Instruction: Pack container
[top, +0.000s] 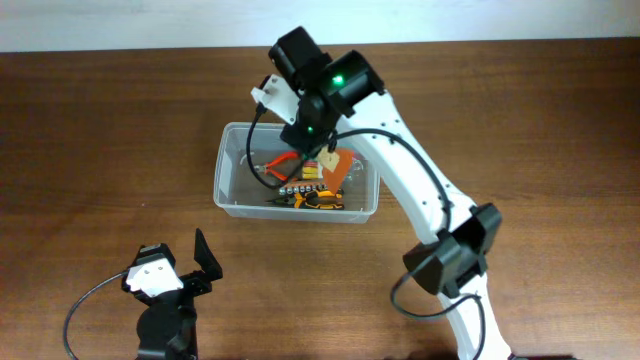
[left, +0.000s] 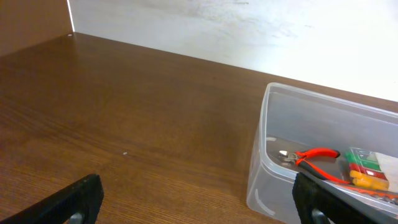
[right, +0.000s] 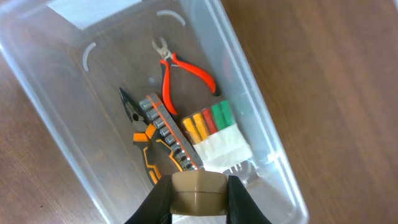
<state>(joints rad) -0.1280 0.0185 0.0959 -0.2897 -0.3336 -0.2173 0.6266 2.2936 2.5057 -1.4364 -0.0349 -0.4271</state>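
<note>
**Right gripper**: its two fingers are clamping at a narrow setting on an orange-bladed scraper with a tan handle. In the overhead view this gripper is hanging directly above the clear, translucent plastic rectangular container, a little right of its middle. The task's thing is therefore lying straight below the end effector, so the coming move looks like a short descent and a release.

**Left gripper**: it is sitting at the near left of the dark brown wooden table, well apart from the container, with its fingers spread wide and holding nothing. The right arm is plainly the nearer one.

**Container:** it is standing toward the far centre of the table, with its long axis running left to right. It is showing rounded corners, a thick rim and cloudy walls.

**Contents:**
- red-handled cutters
- orange-and-black pliers
- a grey strip of sockets
- a pack of orange, red and green-handled screwdrivers, with a white card

The tools are crowding the middle and right of the floor, while the left end is lying bare. The scraper would probably be landing on top of them unless it is shifted leftward.
</note>
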